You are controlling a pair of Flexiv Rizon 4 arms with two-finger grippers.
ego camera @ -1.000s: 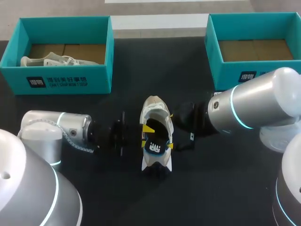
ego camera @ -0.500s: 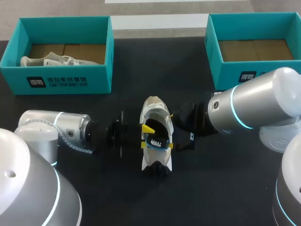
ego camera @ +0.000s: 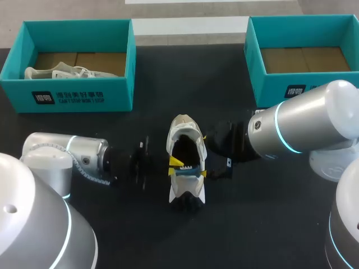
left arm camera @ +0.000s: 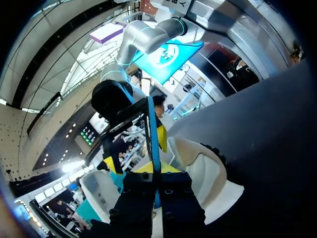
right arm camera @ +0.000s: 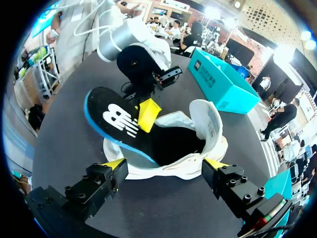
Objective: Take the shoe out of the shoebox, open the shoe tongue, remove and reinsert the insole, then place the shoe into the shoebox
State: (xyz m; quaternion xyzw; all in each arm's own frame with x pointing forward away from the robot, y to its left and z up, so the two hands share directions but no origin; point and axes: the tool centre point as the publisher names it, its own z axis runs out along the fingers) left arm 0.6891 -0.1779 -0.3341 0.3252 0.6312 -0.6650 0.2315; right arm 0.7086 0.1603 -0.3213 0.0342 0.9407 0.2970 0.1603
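The shoe [ego camera: 185, 162] sits in the middle of the desk [ego camera: 252, 213]. My left tool [ego camera: 176, 162] is pinching the insole [right arm camera: 116, 121], which sticks halfway out. My right tool [right arm camera: 165, 166] is spread wide against the shoe's side.

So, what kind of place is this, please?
Probably a robot test bench for shoe handling: a dark table, two teal shoeboxes, a white shoe with left gripper and right gripper at it.

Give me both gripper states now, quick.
Left gripper: shut on the insole, which sits partly out of the shoe.
Right gripper: open, fingers spread along the shoe's side, not clamping it.
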